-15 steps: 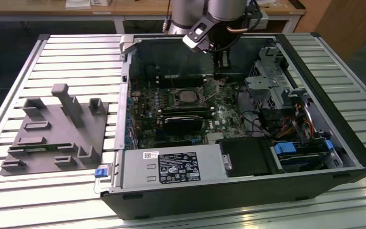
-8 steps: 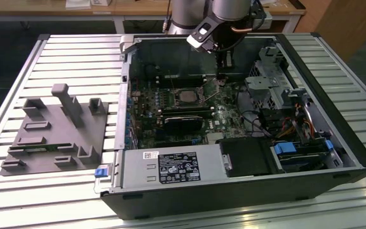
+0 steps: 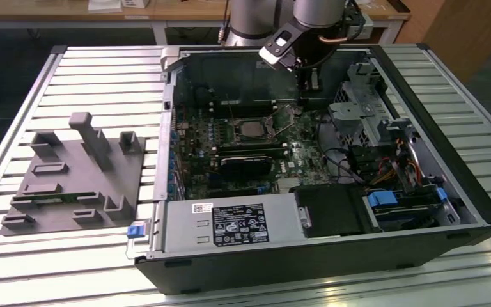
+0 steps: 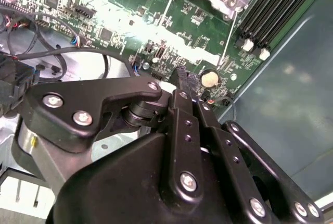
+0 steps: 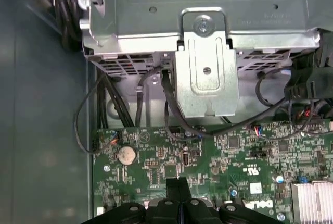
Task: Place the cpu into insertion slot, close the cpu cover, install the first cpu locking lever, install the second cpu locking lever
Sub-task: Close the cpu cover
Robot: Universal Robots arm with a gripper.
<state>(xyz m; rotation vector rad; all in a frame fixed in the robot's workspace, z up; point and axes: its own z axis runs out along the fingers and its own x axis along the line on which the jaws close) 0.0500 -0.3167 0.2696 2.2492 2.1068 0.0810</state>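
silver arm [image 3: 318, 13] angled down, jaws together above motherboard [image 5: 229, 156]

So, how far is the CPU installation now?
The cpu seems seated in the insertion slot, with the cpu cover apparently down. The end effector, shut and empty, hovers over the board beside the slot. Both locking levers stand raised, not yet latched.

1. The hand [image 4: 186, 77] is matt black, with shiny screws [image 4: 188, 182].
2. The board [image 4: 200, 21] just under it is glossy green.
3. The cage [image 5: 151, 31] beyond it is dull grey metal.
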